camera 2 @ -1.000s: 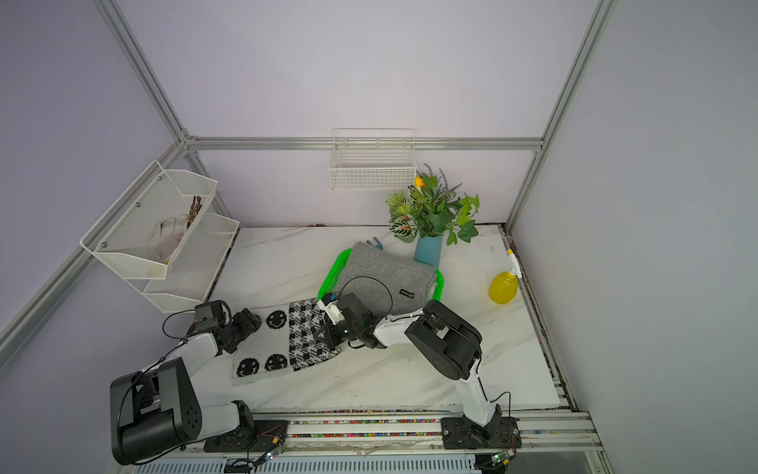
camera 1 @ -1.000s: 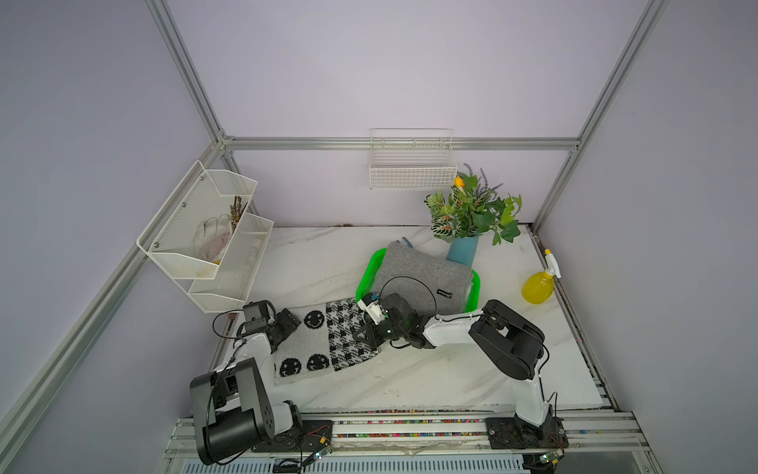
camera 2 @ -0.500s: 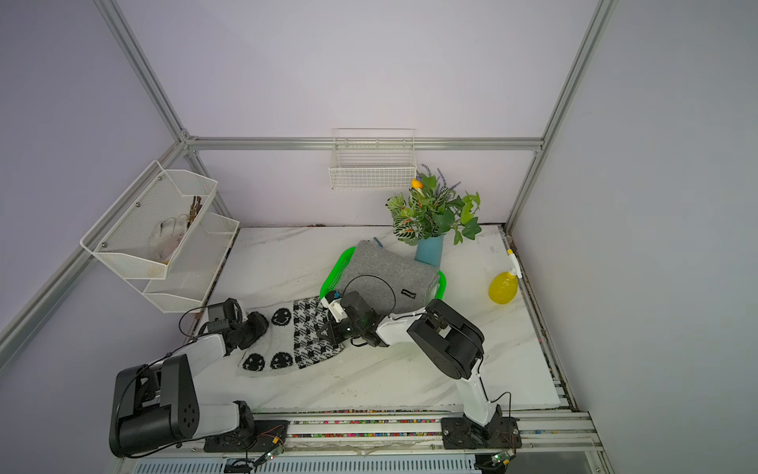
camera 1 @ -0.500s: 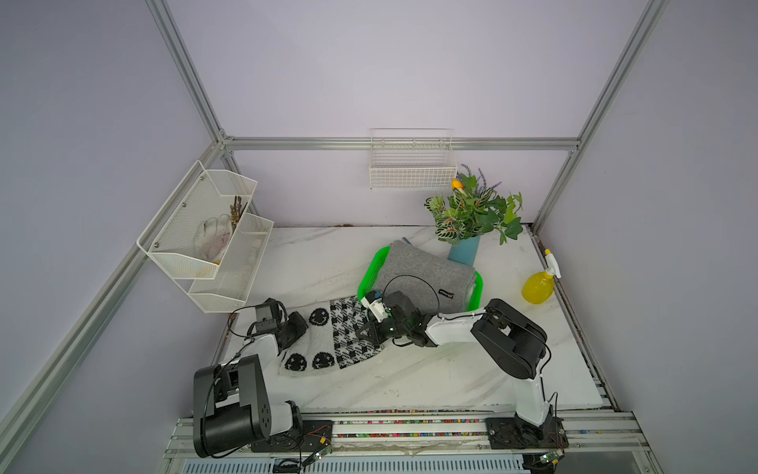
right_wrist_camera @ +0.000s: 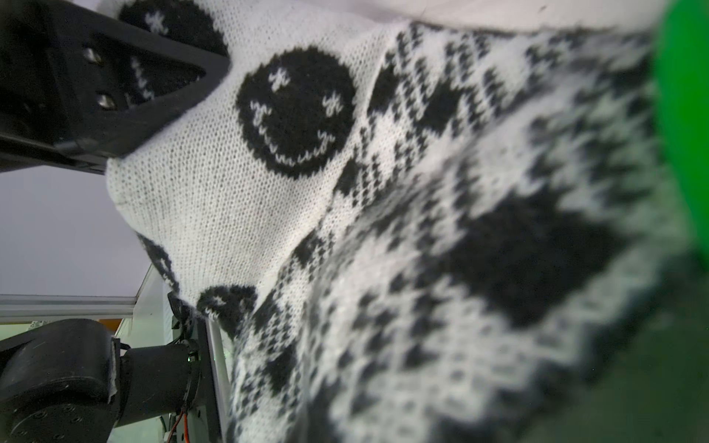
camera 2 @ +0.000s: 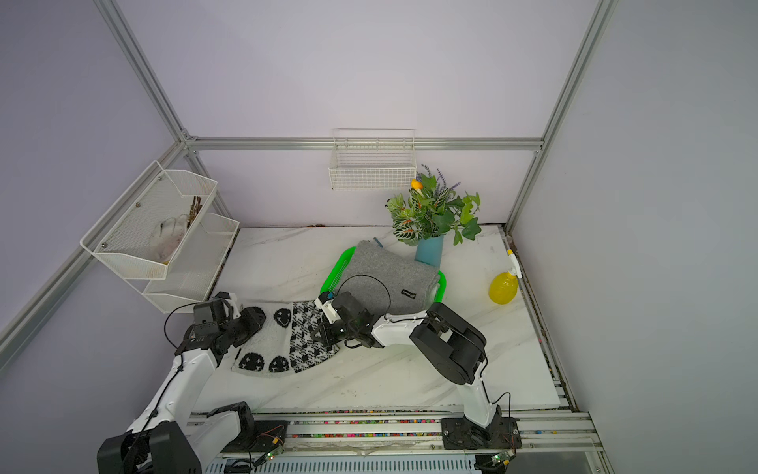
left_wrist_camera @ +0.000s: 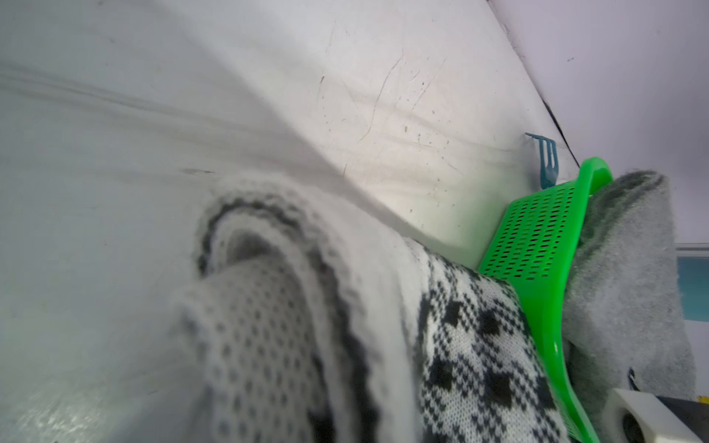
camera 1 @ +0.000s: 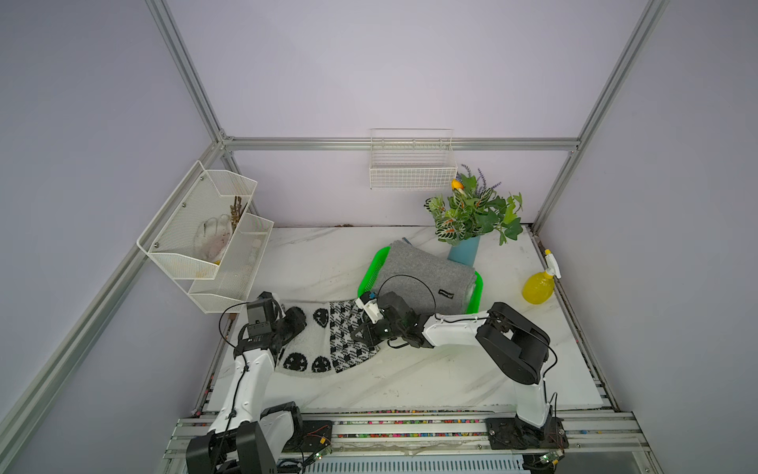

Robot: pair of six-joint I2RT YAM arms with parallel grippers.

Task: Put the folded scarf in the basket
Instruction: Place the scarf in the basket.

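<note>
The folded scarf (camera 1: 328,349), black-and-white knit with smiley faces, is held up over the marble table between my two arms, seen in both top views (camera 2: 287,344). My left gripper (camera 1: 301,324) is shut on its bunched left edge; one black finger (right_wrist_camera: 115,96) shows pressing the knit. At the opposite edge, my right gripper (camera 1: 359,333) is shut on the checked part. Knit fills most of the right wrist view and the lower middle of the left one. The green basket (camera 1: 371,275) stands just behind the scarf, its perforated wall (left_wrist_camera: 537,237) close by, with a folded grey cloth (camera 1: 426,279) inside.
A potted plant in a blue vase (camera 1: 465,248) stands behind the basket. A yellow spray bottle (camera 1: 537,285) is at the right edge. A white mesh two-tier rack (camera 1: 205,238) hangs on the left wall, a white wire basket (camera 1: 412,170) on the back wall.
My left gripper has moved right onto the scarf's left edge and shut there, bunching the knit. The right gripper has stayed shut on the scarf's right side.
</note>
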